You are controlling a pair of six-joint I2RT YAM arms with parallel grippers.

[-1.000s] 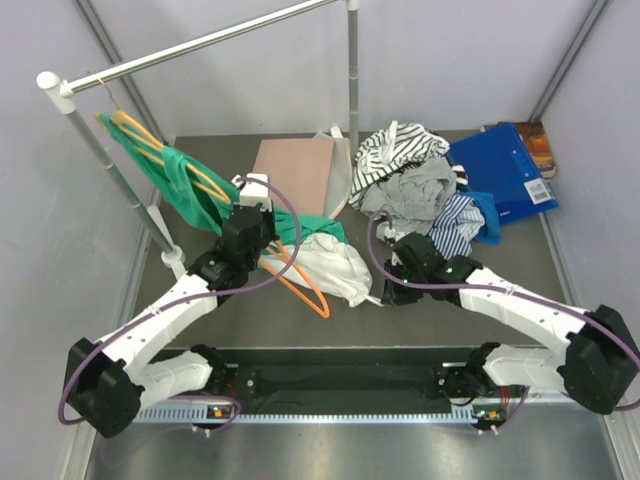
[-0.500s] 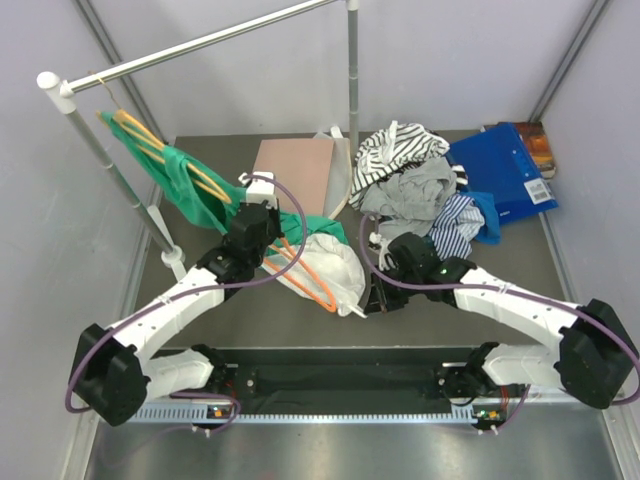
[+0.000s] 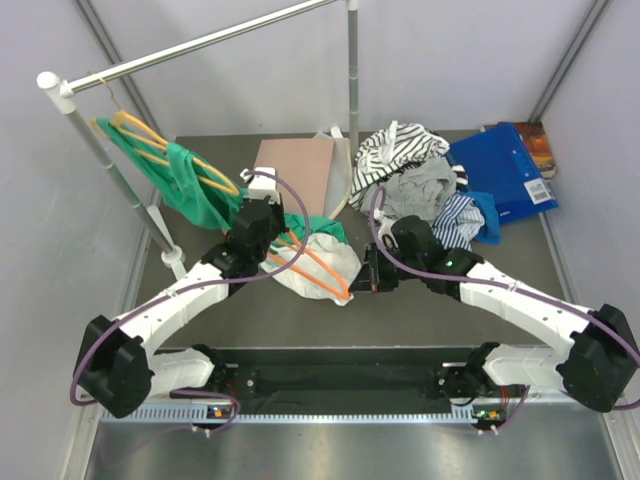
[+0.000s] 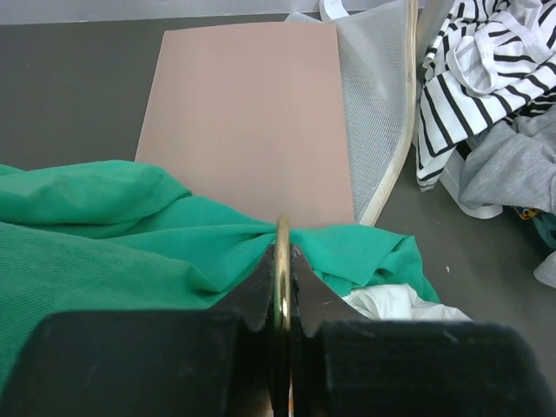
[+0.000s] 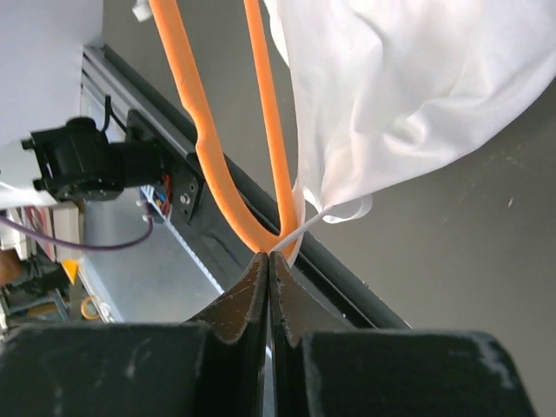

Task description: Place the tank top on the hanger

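Observation:
The orange hanger (image 3: 322,268) lies slanted over the bunched white tank top (image 3: 318,250) at the table's middle. My left gripper (image 3: 277,232) is shut on the hanger's thin hook (image 4: 281,236), just above a green garment (image 4: 104,226). My right gripper (image 3: 362,283) is shut on a narrow white strap (image 5: 326,219) of the tank top (image 5: 391,104), right at the hanger's rounded end (image 5: 208,156). The strap runs around that end of the hanger. A corner of the tank top (image 4: 391,302) shows below the green cloth.
A paler hanger with the green garment (image 3: 175,175) hangs from the rack rail (image 3: 200,45) at left. A brown board (image 3: 295,170) and a mesh bag (image 4: 373,104) lie behind. A clothes pile with the striped shirt (image 3: 400,150) and a blue folder (image 3: 505,175) sit at right.
My right gripper has shut on the strap and moved left and away from me. The left arm has shifted the hanger slightly right, its lower end now over the tank top.

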